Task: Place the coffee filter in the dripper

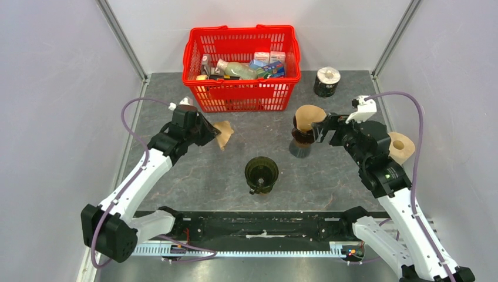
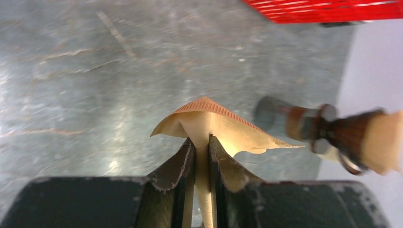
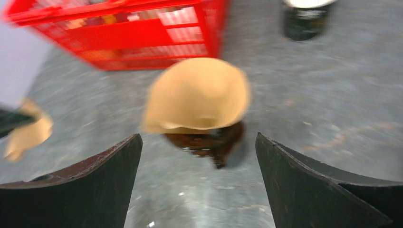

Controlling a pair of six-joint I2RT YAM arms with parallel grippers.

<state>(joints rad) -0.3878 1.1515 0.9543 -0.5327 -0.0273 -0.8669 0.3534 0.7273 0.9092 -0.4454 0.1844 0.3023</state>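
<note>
Coffee filter (image 2: 209, 124) is clamped in the left gripper (image 2: 202, 141), held up left of the worktop's middle, just in front of the red basket (image 1: 244, 94). Right gripper (image 3: 198, 137) hangs wide open. Dark dripper (image 1: 261, 172) sits mid-worktop, toward the front edge.

The left arm (image 1: 140, 176) reaches from its base at the near left up and to the right, forearm sloping, its wrist (image 1: 187, 124) bent so that the jaws point right. These jaws are pinched tight on a filter (image 2: 214, 123), the paper pressed flat between them. The right arm (image 1: 405, 211) rises from the near right and leans left. Its jaws point left and are spread wide, gripping nothing.
</note>
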